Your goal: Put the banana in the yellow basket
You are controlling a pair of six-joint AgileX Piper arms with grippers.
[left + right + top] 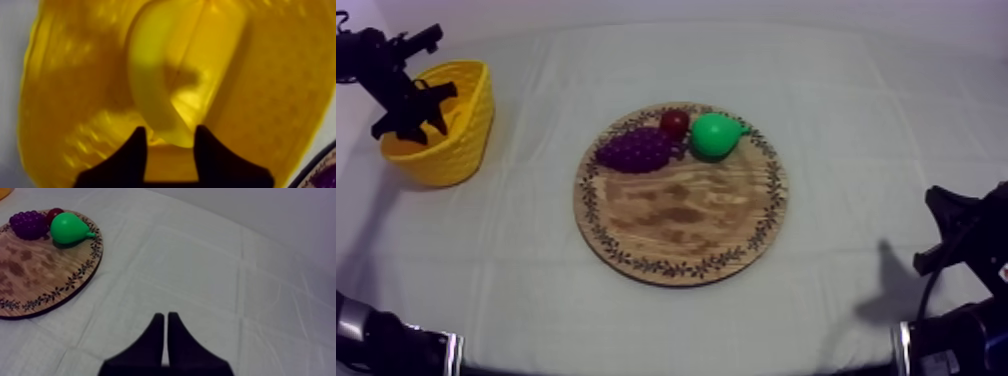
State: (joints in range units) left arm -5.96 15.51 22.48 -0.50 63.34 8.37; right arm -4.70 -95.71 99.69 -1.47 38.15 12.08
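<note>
The yellow banana (pixel 165 85) lies inside the yellow basket (pixel 464 140), leaning on its wall. My left gripper (pixel 421 103) hangs over the basket at the far left. Its black fingers (pixel 134 155) stand apart, and the banana's near end shows just beyond the gap between them (pixel 171 150). The round wooden board (pixel 681 205) with a patterned rim sits mid-table, also beside my right gripper's view (pixel 35 273). My right gripper (pixel 165 338) rests low over the cloth to the board's right, its fingers together as a narrow wedge.
At the board's far edge sit a purple bunch of grapes (pixel 634 150), a small red fruit (pixel 674 123) and a green pear (pixel 716 134). My right arm (pixel 966 260) sits at the near right. Bare cloth surrounds the board.
</note>
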